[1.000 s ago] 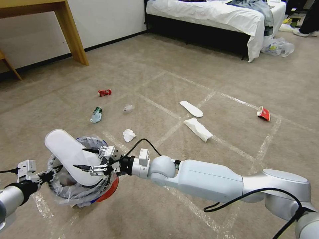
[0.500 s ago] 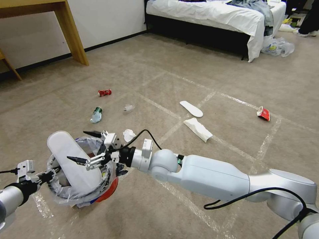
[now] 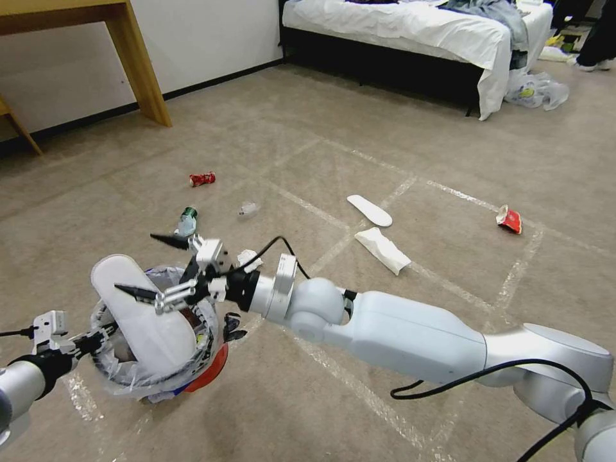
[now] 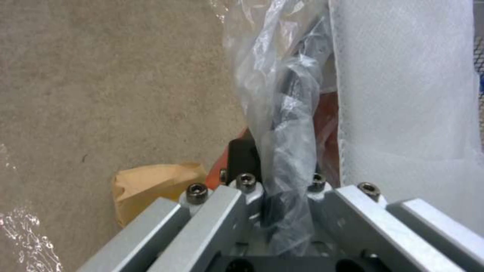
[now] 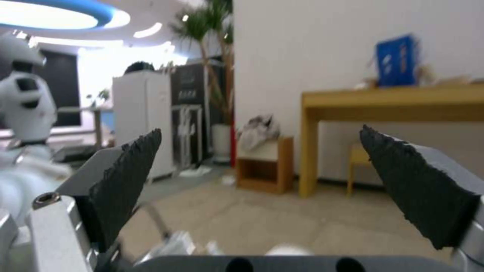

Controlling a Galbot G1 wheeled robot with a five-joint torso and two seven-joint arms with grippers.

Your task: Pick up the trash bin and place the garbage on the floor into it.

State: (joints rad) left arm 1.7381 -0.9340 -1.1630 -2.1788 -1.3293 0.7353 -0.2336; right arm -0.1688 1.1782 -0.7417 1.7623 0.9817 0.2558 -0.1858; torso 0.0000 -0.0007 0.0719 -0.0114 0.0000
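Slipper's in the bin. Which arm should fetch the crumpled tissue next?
Right, probably. The right gripper hangs open and empty above the trash bin, close to the crumpled tissue. The left gripper is shut on the bin's rim, holding it.

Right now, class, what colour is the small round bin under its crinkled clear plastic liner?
Red; the small round bin shows it best in the head view.

Right gripper (image 5: 259, 181) held wide open, dark serrated fingertips (image 5: 128, 177) spread far apart, nothing between them. Beyond, beige carpet (image 5: 262, 223), a yellow wooden table (image 5: 393, 104) against a white wall (image 5: 302, 41), a blue box (image 5: 397, 59) on top, a small wooden shelf (image 5: 264, 166) beside it.
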